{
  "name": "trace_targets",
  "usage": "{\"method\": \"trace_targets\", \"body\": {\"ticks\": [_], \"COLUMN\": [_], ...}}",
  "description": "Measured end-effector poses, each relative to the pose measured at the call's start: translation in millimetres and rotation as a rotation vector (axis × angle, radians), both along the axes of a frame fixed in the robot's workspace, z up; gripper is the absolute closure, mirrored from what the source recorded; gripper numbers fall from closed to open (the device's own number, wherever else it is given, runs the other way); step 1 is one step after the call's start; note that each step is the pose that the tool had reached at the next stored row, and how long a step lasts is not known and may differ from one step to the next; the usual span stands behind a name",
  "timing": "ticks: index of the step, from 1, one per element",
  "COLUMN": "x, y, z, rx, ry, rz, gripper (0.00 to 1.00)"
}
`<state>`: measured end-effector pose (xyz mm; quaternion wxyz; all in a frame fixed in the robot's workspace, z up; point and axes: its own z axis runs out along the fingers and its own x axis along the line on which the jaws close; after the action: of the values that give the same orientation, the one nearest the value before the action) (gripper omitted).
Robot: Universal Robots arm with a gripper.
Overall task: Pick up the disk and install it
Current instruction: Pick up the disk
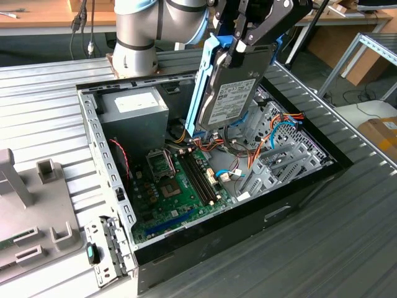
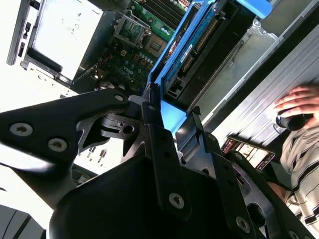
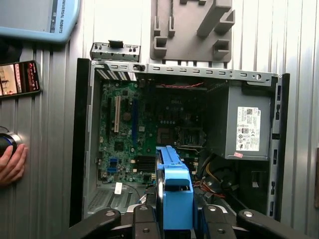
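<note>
the gripper (image 1: 243,42) is clamped on the disk (image 1: 231,96), held on edge above the open computer case (image 1: 93,133), toward its drive cage (image 1: 282,164) side. risk: it could snag the loose cables (image 1: 277,133) there, or jam in the cage if lowered tilted.

A robotics workshop — a robot arm (image 1: 133,37) on a ribbed metal table (image 1: 37,105), an opened computer case (image 1: 248,230), wooden benches (image 1: 37,12) behind.

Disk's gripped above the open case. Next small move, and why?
Probably ease it slowly down toward the metal drive cage: the gripper holds the disk upright above the case, and loose cables lie close below it.
</note>
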<state>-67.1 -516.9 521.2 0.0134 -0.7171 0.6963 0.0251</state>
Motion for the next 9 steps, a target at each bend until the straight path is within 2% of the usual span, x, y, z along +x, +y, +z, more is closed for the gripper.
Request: {"method": "trace_targets", "body": {"ticks": [4, 9], "x": [0.0, 0.0], "y": [-2.8, -13.9], "z": [0.0, 0.0], "rx": [0.0000, 0.0000], "ry": [0.0000, 0.0000], "rz": [0.000, 0.000], "gripper": [0.64, 0.64]}}
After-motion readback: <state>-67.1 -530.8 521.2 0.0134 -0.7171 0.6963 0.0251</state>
